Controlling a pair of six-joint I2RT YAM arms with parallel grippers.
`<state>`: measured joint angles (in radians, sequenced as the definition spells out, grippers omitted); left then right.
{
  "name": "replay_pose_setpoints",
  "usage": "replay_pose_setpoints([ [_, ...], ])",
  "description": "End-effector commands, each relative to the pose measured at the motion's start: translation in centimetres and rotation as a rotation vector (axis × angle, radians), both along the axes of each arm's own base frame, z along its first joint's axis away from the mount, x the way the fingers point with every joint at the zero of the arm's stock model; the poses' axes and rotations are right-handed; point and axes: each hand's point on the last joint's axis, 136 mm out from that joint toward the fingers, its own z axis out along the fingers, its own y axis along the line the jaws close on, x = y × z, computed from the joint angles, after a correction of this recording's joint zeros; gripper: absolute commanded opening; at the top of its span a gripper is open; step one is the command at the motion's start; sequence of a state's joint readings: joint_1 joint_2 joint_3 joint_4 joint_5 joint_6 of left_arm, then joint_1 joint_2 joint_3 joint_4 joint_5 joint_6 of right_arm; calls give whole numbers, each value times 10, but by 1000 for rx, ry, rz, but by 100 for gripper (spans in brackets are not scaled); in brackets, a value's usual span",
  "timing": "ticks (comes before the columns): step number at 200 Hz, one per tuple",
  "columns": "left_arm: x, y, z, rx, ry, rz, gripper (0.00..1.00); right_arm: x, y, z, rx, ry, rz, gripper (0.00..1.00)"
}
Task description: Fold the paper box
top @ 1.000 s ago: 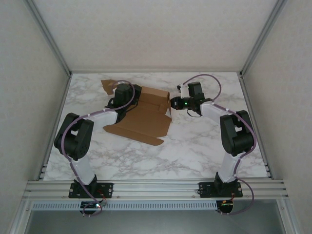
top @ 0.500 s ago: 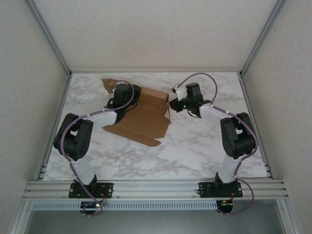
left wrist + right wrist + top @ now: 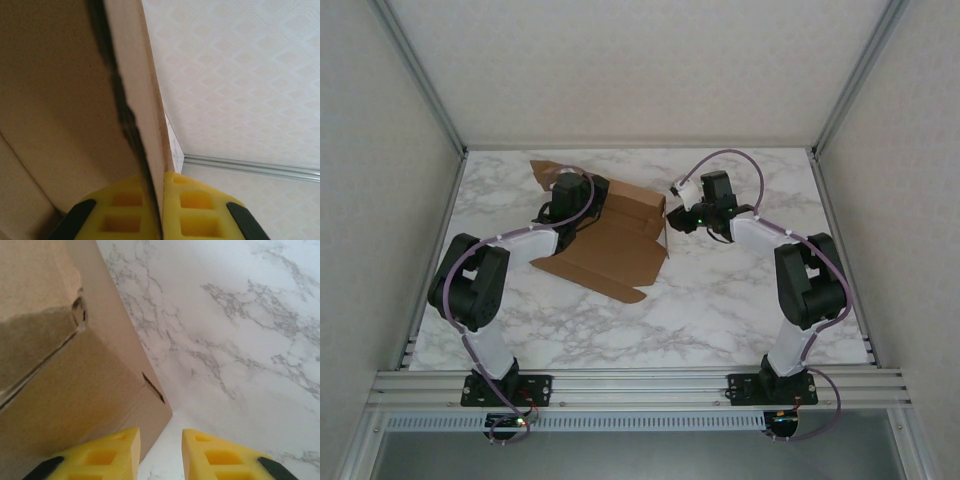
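Cardboard lies on the left-centre of the marble table (image 3: 740,300): the paper box (image 3: 605,250) is partly folded, its near panel flat and its far and right walls raised. The left gripper (image 3: 156,187) is clenched on one upright wall, whose thin edge runs up between the yellow fingers (image 3: 197,205). The right gripper (image 3: 161,440) is released, fingers apart, low over the table at the box's right corner. That corner stands just ahead of one finger, perhaps touching it; I cannot tell.
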<state>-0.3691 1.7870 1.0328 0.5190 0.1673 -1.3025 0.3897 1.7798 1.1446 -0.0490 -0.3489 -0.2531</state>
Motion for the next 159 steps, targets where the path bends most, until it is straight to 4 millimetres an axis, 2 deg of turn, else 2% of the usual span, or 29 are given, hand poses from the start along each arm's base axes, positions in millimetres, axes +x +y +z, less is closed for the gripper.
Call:
replay_pose_setpoints([
  [1, -9, 11, -48, 68, 155, 28, 1, -40, 27, -5, 8, 105, 149, 29],
  [60, -3, 11, -51, 56, 164, 31, 1, -31, 24, -4, -4, 100, 109, 32],
  [111, -5, 11, -53, 52, 168, 28, 1, -20, 38, -3, -15, 90, 90, 38],
  [159, -6, 10, -52, 52, 169, 22, 0, -8, 32, -5, -35, 50, 20, 40],
])
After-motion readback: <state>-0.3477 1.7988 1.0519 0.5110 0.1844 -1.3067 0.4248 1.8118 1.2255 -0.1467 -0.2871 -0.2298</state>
